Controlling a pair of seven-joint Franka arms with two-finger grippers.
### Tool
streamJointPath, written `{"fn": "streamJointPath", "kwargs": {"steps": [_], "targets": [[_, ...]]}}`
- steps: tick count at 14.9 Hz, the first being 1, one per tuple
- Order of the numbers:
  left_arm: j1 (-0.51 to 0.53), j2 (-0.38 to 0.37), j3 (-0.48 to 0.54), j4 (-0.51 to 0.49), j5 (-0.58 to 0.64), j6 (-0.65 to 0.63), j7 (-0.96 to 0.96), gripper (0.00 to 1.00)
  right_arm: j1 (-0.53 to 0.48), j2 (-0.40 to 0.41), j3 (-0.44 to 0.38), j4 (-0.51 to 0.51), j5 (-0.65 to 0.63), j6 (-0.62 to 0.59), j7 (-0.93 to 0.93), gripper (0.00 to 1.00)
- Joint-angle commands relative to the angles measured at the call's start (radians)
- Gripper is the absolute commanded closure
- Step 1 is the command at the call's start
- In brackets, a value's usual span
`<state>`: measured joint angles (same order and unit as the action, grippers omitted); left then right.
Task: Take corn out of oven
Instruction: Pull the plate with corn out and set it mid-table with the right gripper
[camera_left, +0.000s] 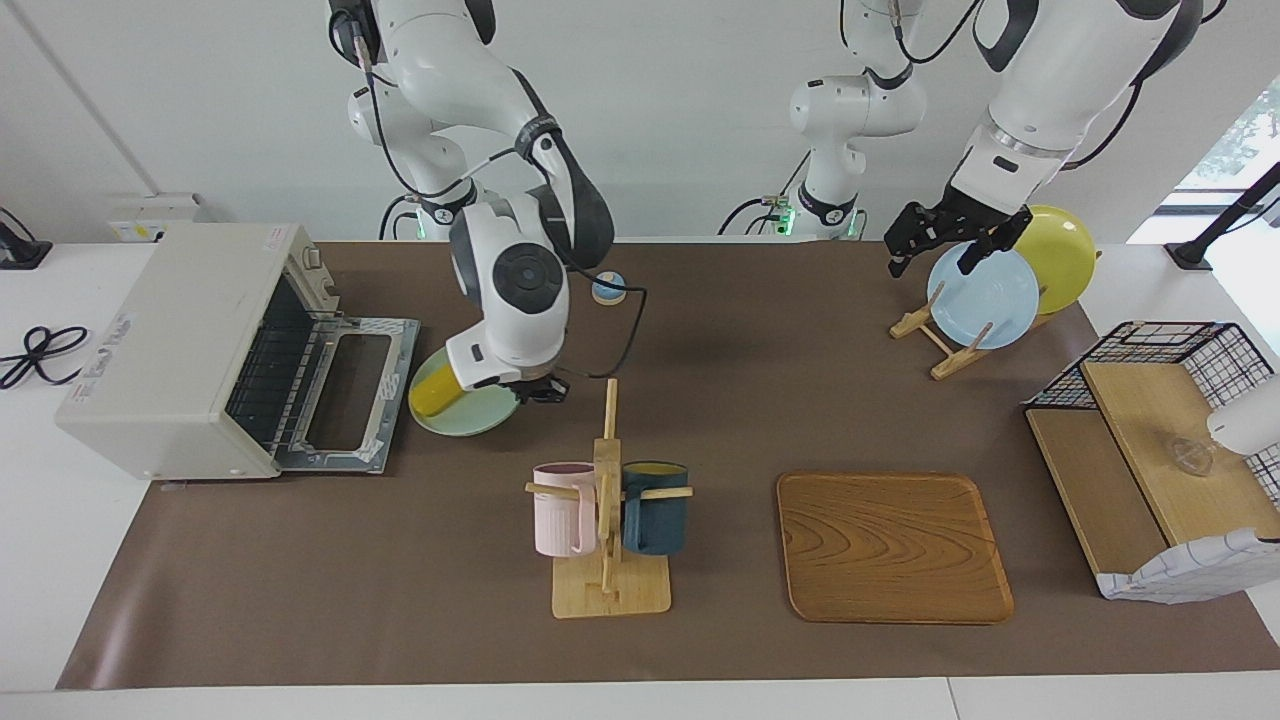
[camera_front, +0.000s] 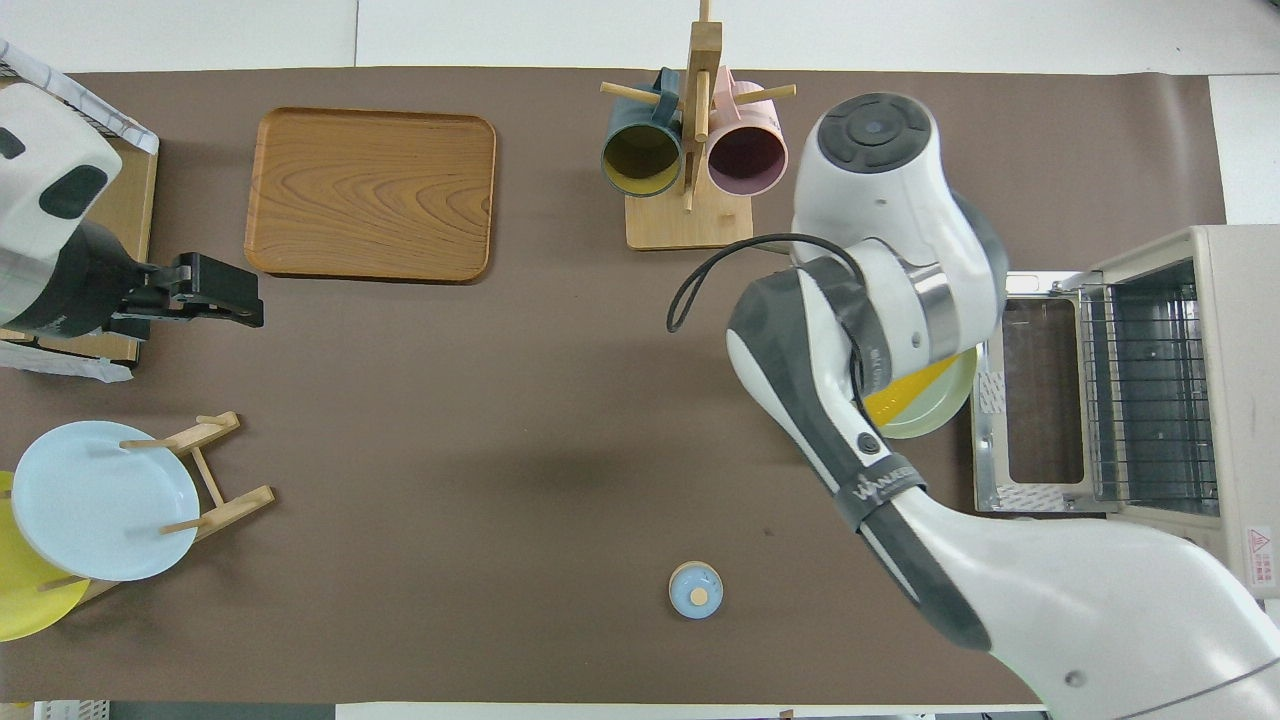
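The off-white oven stands at the right arm's end of the table with its door folded down flat; it also shows in the overhead view. Its wire rack looks bare. The yellow corn lies on a pale green plate just in front of the open door. My right gripper holds this plate by its rim, and the arm hides most of the corn from above. My left gripper is open and empty, raised by the plate rack.
A wooden mug stand with a pink and a dark blue mug is beside the green plate. A wooden tray, a light blue plate and a yellow plate, a wire basket and a small blue knob are also on the table.
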<state>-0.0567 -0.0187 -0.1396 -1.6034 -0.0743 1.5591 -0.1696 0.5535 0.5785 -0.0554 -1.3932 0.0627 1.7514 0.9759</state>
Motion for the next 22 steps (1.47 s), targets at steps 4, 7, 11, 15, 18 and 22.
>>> {"fn": "streamJointPath", "kwargs": {"steps": [4, 7, 11, 15, 18, 22], "targets": [[-0.002, 0.01, 0.005, -0.016, -0.041, 0.03, 0.042, 0.0, 0.092, 0.072, 0.012, 0.06, 0.04, 0.085, 0.196, 1.0], [-0.003, 0.01, 0.003, -0.018, -0.047, 0.026, 0.056, 0.0, 0.102, 0.07, 0.014, 0.028, 0.083, 0.121, 0.217, 1.0], [-0.023, 0.014, 0.003, -0.018, -0.058, 0.03, 0.056, 0.0, 0.105, 0.061, 0.014, -0.021, 0.092, 0.238, 0.221, 0.78], [-0.045, 0.016, 0.003, -0.021, -0.058, 0.03, 0.07, 0.0, 0.067, -0.006, 0.005, -0.013, 0.043, 0.2, 0.123, 0.67], [-0.046, 0.019, 0.003, -0.023, -0.081, 0.052, 0.07, 0.0, -0.048, -0.104, 0.002, -0.067, -0.059, 0.079, -0.103, 0.73], [-0.167, 0.048, 0.005, -0.058, -0.111, 0.108, 0.068, 0.0, -0.183, -0.248, 0.002, -0.353, -0.156, 0.082, -0.19, 1.0]]}}
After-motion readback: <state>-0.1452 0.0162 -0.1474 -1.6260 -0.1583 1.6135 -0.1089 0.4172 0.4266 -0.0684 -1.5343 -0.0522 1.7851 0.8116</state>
